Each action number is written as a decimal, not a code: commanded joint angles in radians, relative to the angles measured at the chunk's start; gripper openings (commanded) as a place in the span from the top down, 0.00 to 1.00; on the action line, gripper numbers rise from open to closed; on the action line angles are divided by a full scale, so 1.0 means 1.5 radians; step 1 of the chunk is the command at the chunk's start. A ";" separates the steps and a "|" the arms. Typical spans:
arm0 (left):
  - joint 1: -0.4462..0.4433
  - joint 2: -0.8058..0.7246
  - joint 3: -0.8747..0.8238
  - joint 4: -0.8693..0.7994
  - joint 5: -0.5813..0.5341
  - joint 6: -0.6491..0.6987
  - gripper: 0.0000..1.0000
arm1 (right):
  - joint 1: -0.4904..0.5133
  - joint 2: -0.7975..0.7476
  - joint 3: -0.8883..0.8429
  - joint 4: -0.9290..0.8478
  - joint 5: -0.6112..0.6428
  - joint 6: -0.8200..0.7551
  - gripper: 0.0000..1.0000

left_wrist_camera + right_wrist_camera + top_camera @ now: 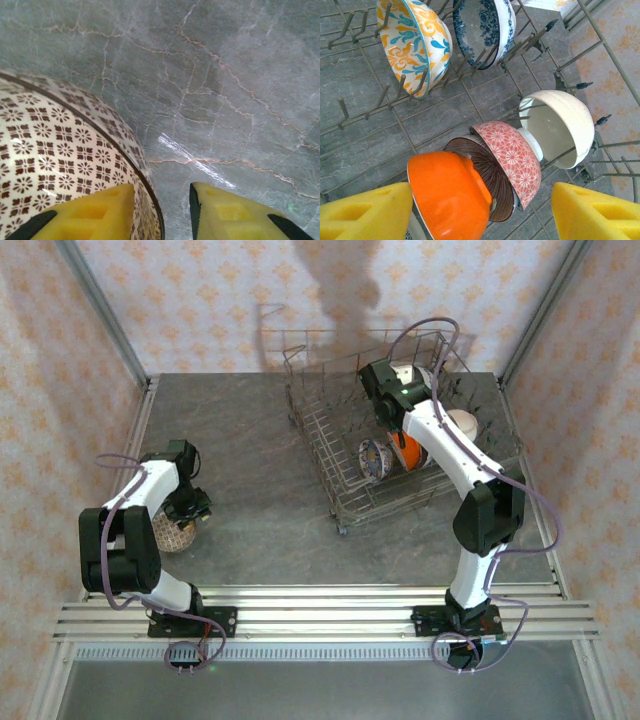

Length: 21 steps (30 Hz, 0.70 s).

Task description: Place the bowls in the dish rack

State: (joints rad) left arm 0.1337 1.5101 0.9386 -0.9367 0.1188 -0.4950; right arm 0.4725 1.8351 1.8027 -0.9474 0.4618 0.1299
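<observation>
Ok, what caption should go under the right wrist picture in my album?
Right gripper hovering open above the orange bowl, pink bowl and cream bowl in the dish rack.

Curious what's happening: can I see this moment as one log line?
left gripper: astride rim of round brown-patterned ceramic bowl | right gripper: open above grey wire dish rack
</observation>
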 commanded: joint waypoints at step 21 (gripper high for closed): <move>0.007 -0.149 -0.039 0.011 0.025 -0.028 0.94 | 0.014 -0.004 0.028 -0.048 0.006 0.034 0.28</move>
State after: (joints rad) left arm 0.1341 1.3334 0.8913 -0.9150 0.1490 -0.5156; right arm 0.4843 1.8381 1.8347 -0.9848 0.4480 0.1574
